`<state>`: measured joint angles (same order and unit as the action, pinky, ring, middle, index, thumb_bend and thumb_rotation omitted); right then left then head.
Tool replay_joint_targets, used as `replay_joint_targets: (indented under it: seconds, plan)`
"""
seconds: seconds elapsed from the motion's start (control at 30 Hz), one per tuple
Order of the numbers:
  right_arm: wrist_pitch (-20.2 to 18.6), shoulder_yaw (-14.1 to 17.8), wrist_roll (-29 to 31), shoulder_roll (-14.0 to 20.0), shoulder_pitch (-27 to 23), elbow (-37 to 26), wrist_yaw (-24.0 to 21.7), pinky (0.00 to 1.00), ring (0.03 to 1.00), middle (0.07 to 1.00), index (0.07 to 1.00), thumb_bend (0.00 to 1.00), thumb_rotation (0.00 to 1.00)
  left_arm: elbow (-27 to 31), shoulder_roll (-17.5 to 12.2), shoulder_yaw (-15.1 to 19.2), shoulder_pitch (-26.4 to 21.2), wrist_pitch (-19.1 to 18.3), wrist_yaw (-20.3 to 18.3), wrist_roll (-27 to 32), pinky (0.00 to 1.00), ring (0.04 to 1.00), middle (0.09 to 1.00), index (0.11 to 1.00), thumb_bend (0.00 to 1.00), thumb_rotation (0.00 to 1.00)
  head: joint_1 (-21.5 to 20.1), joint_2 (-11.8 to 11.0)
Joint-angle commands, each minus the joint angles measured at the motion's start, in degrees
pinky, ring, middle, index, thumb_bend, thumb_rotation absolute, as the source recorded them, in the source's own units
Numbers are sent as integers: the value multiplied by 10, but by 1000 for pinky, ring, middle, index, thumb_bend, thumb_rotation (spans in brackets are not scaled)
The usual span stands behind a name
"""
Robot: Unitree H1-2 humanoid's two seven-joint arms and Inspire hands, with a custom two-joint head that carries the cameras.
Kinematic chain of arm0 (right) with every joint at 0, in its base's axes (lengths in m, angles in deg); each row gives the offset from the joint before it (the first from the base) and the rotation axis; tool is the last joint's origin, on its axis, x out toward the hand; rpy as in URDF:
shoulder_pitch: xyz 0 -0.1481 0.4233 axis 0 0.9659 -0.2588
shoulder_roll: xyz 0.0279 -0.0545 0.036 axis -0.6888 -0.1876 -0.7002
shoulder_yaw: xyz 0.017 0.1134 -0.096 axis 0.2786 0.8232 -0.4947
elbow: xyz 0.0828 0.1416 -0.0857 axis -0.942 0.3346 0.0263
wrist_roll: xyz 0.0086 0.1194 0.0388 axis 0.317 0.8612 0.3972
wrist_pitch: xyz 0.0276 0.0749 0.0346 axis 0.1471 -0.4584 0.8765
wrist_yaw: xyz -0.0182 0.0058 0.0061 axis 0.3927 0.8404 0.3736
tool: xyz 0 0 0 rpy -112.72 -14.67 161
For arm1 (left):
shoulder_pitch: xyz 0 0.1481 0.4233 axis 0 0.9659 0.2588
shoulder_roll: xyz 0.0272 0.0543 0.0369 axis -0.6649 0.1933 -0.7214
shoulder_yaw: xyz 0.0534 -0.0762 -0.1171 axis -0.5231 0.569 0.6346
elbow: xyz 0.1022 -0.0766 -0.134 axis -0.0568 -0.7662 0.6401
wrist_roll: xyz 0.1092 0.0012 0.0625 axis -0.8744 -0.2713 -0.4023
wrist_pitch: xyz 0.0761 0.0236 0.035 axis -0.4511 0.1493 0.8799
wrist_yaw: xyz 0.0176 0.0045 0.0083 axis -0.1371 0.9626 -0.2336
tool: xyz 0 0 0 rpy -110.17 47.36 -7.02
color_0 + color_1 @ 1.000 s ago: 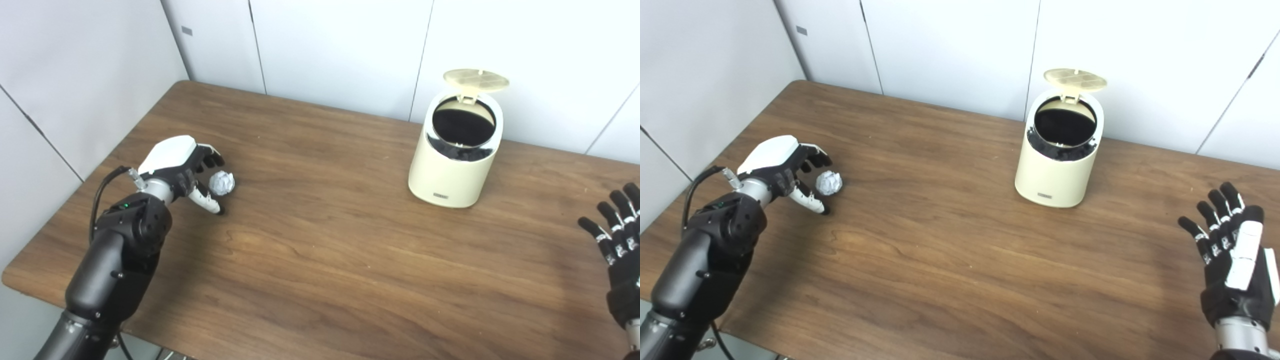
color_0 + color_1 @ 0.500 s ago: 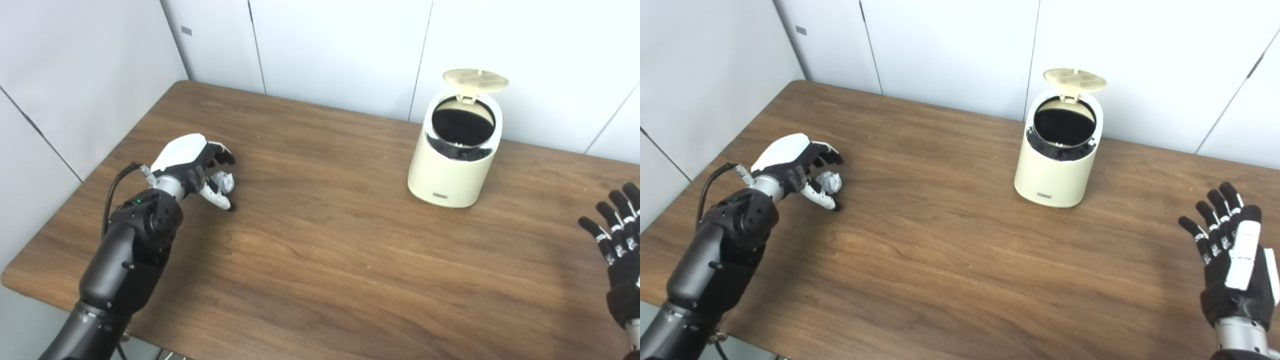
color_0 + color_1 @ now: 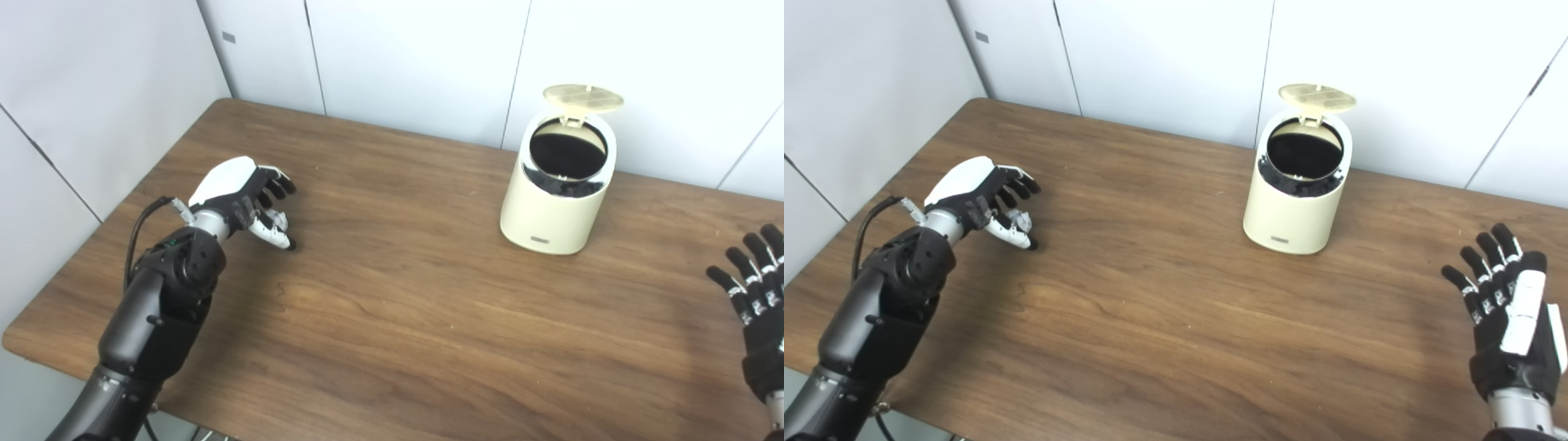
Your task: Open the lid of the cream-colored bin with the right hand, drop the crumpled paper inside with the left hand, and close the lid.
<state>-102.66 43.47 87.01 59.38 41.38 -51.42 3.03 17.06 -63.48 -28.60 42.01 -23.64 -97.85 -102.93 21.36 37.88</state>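
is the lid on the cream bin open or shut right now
Open. The lid stands tipped back behind the cream bin, leaving its dark mouth uncovered.

We find no text that we can read. The cream-colored cylindrical plastic bin (image 3: 1295, 202), standing near the far edge of the brown wooden table (image 3: 1164, 318), carries a small dark rectangular label (image 3: 1281, 240) low on its front wall, but its characters are too small and blurred for us to make out. A small grey plate (image 3: 228, 37) on the white wall panel behind the table's far left corner shows no legible marking either.
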Motion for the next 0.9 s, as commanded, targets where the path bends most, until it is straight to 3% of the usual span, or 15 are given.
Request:
replay_joint_targets:
  seconds: [0.0, 0.17, 0.37, 0.87]
  plan:
    - [11, 1, 8, 8, -11, -23, -11, 797, 908, 931, 923, 540, 1000, 12, -26, 2, -15, -2, 12, -15, 584, 661, 707, 698, 881, 0, 0, 0]
    - [10, 5, 18, 10, -12, -20, -16, 835, 927, 944, 934, 544, 999, 15, -40, -7, -13, -4, -2, -36, 590, 667, 699, 691, 883, 0, 2, 2]
    - [7, 5, 14, 13, -12, -19, -16, 814, 915, 937, 932, 557, 1000, 14, -57, -16, -10, -3, -5, -48, 602, 677, 690, 680, 885, 0, 3, 3]
    - [8, 8, 22, 14, -12, -19, -18, 815, 920, 938, 938, 556, 1000, 3, -55, -7, -8, -3, -10, -49, 593, 670, 695, 666, 874, 0, 2, 5]
